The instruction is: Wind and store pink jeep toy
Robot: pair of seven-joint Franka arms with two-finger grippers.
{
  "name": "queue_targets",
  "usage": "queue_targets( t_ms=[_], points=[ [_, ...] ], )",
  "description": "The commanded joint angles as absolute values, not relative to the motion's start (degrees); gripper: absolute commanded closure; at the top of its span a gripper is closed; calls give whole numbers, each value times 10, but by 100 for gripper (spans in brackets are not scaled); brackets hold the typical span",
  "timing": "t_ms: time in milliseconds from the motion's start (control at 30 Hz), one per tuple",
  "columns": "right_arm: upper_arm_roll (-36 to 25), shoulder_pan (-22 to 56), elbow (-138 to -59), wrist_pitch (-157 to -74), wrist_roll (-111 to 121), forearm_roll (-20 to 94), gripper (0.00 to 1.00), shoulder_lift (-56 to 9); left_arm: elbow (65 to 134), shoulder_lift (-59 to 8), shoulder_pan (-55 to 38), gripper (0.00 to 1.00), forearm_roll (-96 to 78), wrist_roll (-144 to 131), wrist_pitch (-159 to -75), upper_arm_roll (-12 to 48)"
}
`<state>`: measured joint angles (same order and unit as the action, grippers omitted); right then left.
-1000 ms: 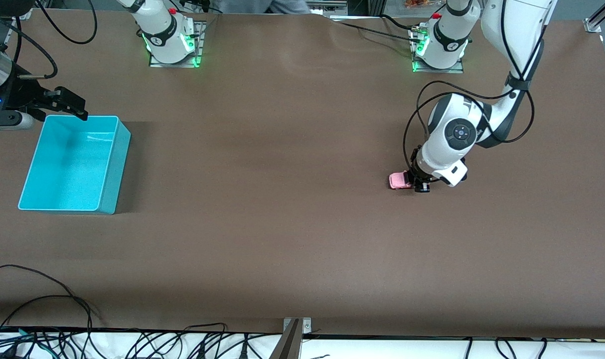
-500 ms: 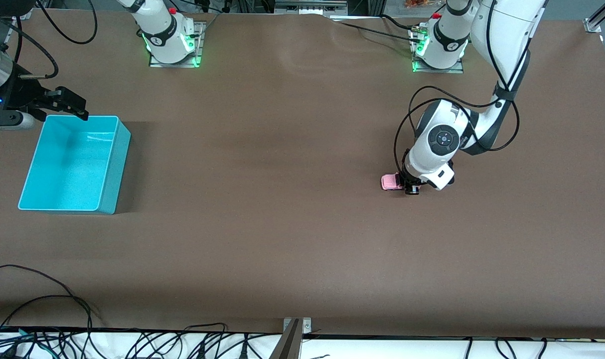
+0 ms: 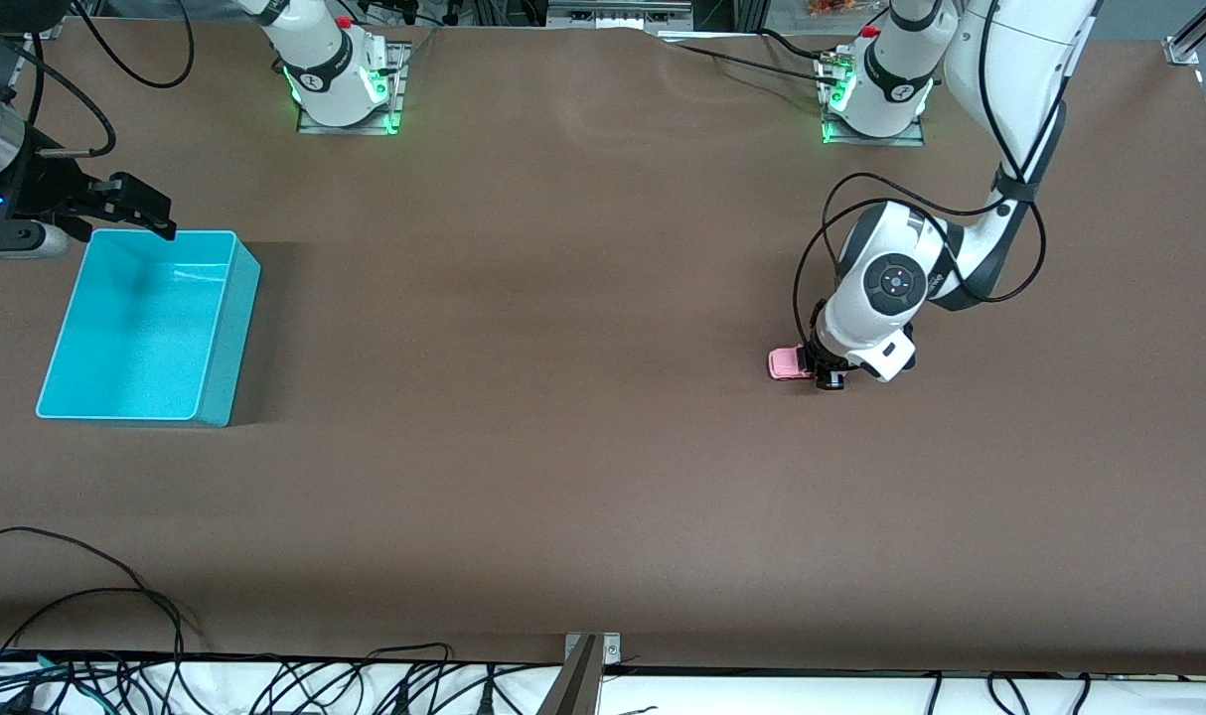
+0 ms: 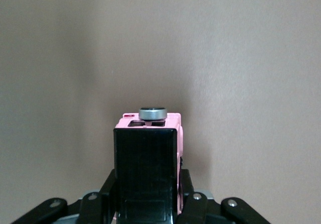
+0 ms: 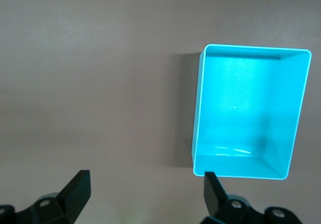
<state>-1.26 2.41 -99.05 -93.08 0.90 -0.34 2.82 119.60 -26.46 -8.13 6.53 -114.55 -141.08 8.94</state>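
Observation:
The pink jeep toy (image 3: 788, 362) is at table level toward the left arm's end, held by its black rear. My left gripper (image 3: 824, 375) is shut on it. In the left wrist view the jeep (image 4: 146, 158) fills the space between the fingers (image 4: 186, 184), black roof up, with a silver-rimmed round part (image 4: 153, 113) at its pink end. My right gripper (image 3: 136, 207) waits open by the rim of the turquoise bin (image 3: 233, 328). Nothing is between the right gripper's (image 5: 145, 186) fingers. The bin (image 5: 199, 108) has nothing in it.
Both arm bases (image 3: 343, 79) (image 3: 876, 89) stand at the table's edge farthest from the camera. Black cables (image 3: 86, 616) and a metal bracket (image 3: 591, 655) lie along the nearest edge. Bare brown table (image 3: 524, 348) spans between the jeep and the bin.
The left gripper slid the jeep a little toward the right arm's end, then drew it back part of the way. The right arm has not moved.

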Motion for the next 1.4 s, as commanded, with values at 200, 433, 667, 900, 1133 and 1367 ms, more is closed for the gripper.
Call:
queue_targets(
  t_ms=[200,433,667,900,1133,1367],
  points=[
    [-13,26,-985,-926,7,-12,0,30,1189,-292,-19,88,87,-1068,-1423,83],
    [-12,26,-985,-925,6,-12,0,30,1191,-291,7,88,88,-1041,-1423,82],
    [-13,25,-985,-926,6,-11,0,29,1190,-300,57,88,140,-1036,-1439,83],
    [-13,26,-985,-926,6,-11,0,29,1190,-310,124,88,162,-967,-1462,83],
    [-14,25,-985,-926,6,-11,0,29,1190,-321,165,86,186,-923,-1468,83],
    [-14,25,-985,-926,6,-11,0,29,1187,-323,174,55,198,-916,-1468,83]
  ],
)
